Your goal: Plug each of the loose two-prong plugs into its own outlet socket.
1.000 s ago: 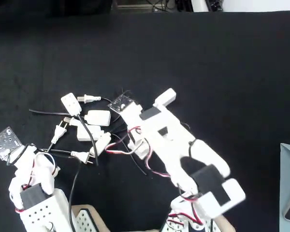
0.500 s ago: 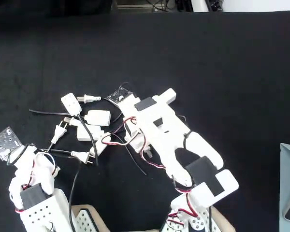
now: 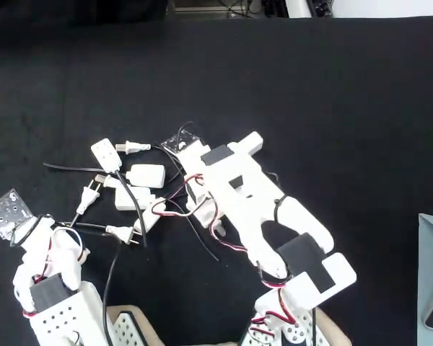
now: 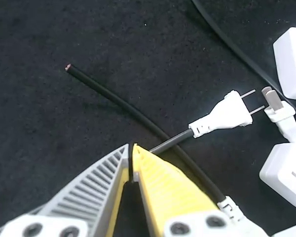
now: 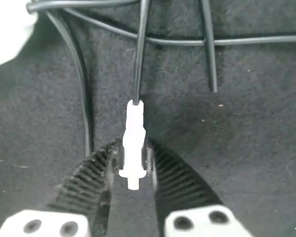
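Left gripper (image 4: 131, 149) clenched, nothing in it, near-left of the table. Right of it, 3 loose plugs (image 3: 89, 194) and at least 3 socket blocks (image 3: 146, 174) lie in a cable tangle (image 3: 130, 209). Right gripper (image 5: 133, 155) clamps 1 white plug (image 5: 133, 131).

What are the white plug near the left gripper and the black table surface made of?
White plug: probably molded plastic, smooth matte body, with two shiny, metal-looking prongs. Table surface: likely felt-like cloth, matte black with fuzzy, lint-flecked texture.
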